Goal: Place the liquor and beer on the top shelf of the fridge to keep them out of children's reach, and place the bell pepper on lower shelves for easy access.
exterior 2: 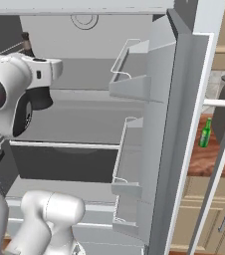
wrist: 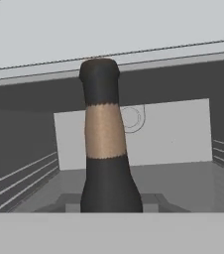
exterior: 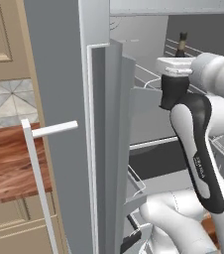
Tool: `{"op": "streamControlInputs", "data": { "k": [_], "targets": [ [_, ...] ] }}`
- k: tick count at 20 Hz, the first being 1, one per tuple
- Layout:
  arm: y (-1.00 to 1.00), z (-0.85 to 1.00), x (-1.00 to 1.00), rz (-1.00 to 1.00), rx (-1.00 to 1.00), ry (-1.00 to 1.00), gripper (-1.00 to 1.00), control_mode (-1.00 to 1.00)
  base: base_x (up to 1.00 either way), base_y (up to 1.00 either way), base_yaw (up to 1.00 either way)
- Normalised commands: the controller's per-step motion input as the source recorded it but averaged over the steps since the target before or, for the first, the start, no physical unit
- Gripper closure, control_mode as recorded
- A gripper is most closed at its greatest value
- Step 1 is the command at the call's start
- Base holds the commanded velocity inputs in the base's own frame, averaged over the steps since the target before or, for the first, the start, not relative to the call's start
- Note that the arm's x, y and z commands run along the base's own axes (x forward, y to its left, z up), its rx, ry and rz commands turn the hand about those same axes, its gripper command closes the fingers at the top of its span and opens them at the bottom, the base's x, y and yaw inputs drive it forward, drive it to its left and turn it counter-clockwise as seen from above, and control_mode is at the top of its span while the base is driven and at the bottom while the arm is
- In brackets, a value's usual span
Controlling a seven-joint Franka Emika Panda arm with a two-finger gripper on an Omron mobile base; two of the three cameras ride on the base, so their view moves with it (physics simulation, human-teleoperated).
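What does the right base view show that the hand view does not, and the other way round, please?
Right base view alone: the beer, a slim green bottle standing on the wooden counter beyond the open fridge door, plus the door's bins and the beige cabinets.

Hand view alone: the liquor's tan neck band up close, held at the gripper, and the ribbed side walls.

Both: the liquor and the fridge interior with its round fitting on the back wall.

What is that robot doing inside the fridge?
The robot arm is reaching into the open fridge with its gripper shut on the liquor, a dark bottle standing upright up near the fridge's ceiling. The bottle's neck pokes up behind the arm. The green beer is standing outside on the wooden counter, waiting.
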Motion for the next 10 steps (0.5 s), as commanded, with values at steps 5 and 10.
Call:
{"op": "streamControlInputs", "data": {
  "k": [5,10],
  "targets": [
    [0.0,0.0,0.45,-0.03,0.1,-0.01,1.0,-1.0,0.0,0.0,0.0],
    [0.02,0.03,0.51,-0.01,0.03,-0.05,1.0,-1.0,0.0,0.0,0.0]
  ]
}}
